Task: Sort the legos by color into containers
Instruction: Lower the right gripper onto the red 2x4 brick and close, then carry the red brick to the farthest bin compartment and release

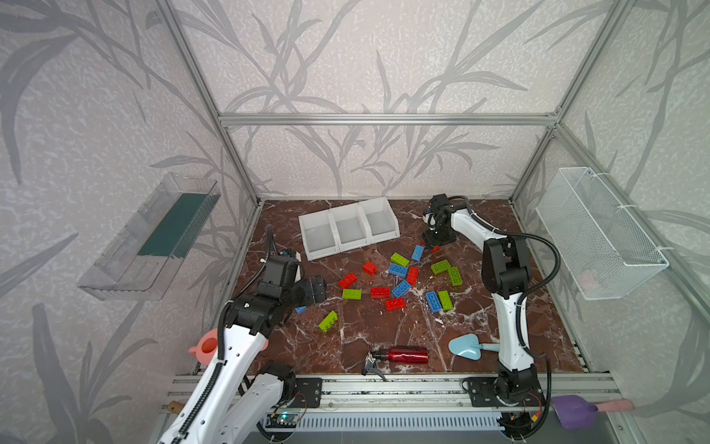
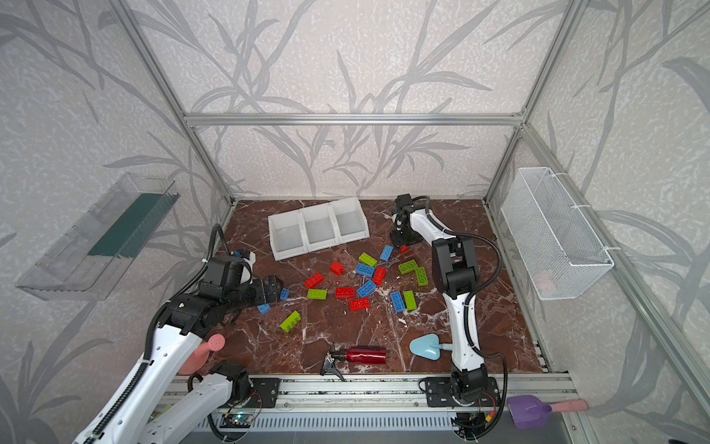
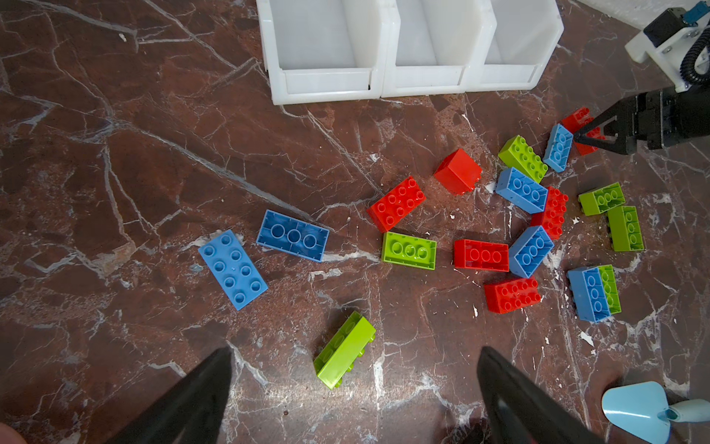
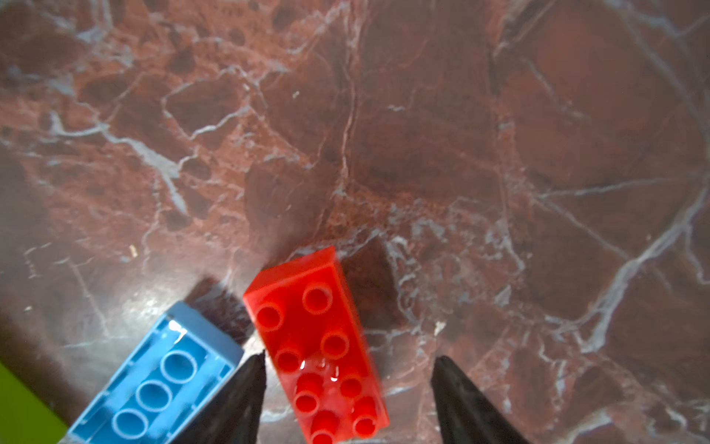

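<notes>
Several red, blue and lime green legos [image 1: 399, 271] lie scattered on the marble table in front of three joined white containers [image 1: 319, 251], which look empty. My right gripper [image 4: 350, 357] points down, open, with its fingers either side of a red brick [image 4: 319, 346] and a gap on one side. A blue brick [image 4: 161, 380] lies just outside one finger. In both top views this gripper [image 1: 432, 246] stands right of the bins. My left gripper [image 3: 355, 350] is wide open above a lime green brick [image 3: 344, 351] lying on its side, holding nothing.
A red bottle [image 1: 407, 355] and a light blue trowel [image 1: 465, 346] lie near the front edge. A pink watering can [image 1: 207, 346] sits under the left arm. A wire basket [image 1: 599, 234] hangs on the right wall, a clear tray [image 1: 153, 238] on the left.
</notes>
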{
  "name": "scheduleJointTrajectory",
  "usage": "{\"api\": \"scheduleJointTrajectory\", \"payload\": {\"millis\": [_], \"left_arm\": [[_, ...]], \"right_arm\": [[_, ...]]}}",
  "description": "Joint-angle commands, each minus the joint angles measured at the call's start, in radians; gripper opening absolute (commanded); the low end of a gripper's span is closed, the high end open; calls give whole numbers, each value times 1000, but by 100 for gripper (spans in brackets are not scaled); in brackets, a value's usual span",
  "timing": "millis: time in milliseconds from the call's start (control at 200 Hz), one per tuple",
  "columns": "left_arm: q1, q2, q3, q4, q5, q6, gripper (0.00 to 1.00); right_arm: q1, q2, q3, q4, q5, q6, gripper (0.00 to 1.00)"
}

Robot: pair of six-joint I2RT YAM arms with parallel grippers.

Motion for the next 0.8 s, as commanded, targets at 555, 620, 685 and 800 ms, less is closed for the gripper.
{"api": "scheduleJointTrajectory", "payload": {"millis": [555, 620, 685, 800], "left_arm": [[-3, -2, -12, 4, -17, 8, 99], [-3, -3, -13, 9, -14, 9, 99], [-3, -3, -14, 12, -13, 9, 99], [-4, -2, -13, 14, -12, 11, 99]], "right_arm": [[16, 72, 160, -166, -29, 5, 27], [27, 37, 143, -162, -28, 16, 25], [42, 0, 135, -156, -29, 32, 24], [76, -46, 157, -157, -48, 60, 23]]}}
